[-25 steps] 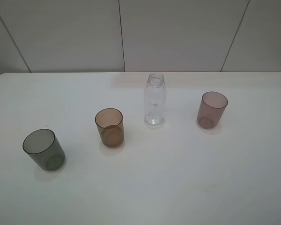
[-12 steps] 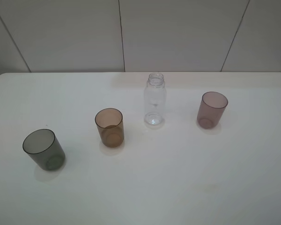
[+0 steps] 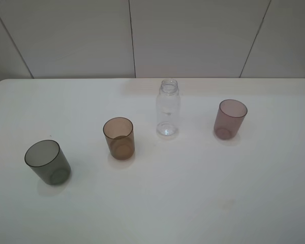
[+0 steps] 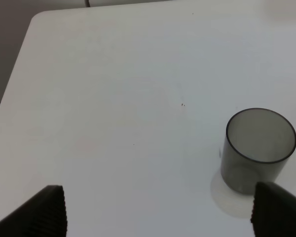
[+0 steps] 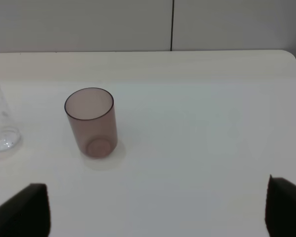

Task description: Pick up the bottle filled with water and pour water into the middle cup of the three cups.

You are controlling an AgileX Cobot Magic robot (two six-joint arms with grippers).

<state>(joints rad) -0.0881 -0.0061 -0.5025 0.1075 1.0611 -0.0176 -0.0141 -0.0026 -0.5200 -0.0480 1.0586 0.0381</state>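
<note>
The clear bottle point(image 3: 168, 108) stands upright, uncapped, at mid-table; its base edge shows in the right wrist view point(image 5: 1, 129). The amber-brown middle cup point(image 3: 119, 138) stands to its front left. The smoky grey cup point(image 3: 47, 162) is at the left, also in the left wrist view point(image 4: 259, 149). The mauve-pink cup point(image 3: 230, 119) is at the right, also in the right wrist view point(image 5: 91, 122). No gripper shows in the exterior view. The left gripper point(image 4: 158, 210) and right gripper point(image 5: 155, 210) show only dark fingertips, wide apart and empty, well short of the cups.
The white table point(image 3: 193, 193) has rounded corners; its far edge meets a pale panelled wall point(image 3: 193, 35). The table's left corner and edge show in the left wrist view point(image 4: 32, 29).
</note>
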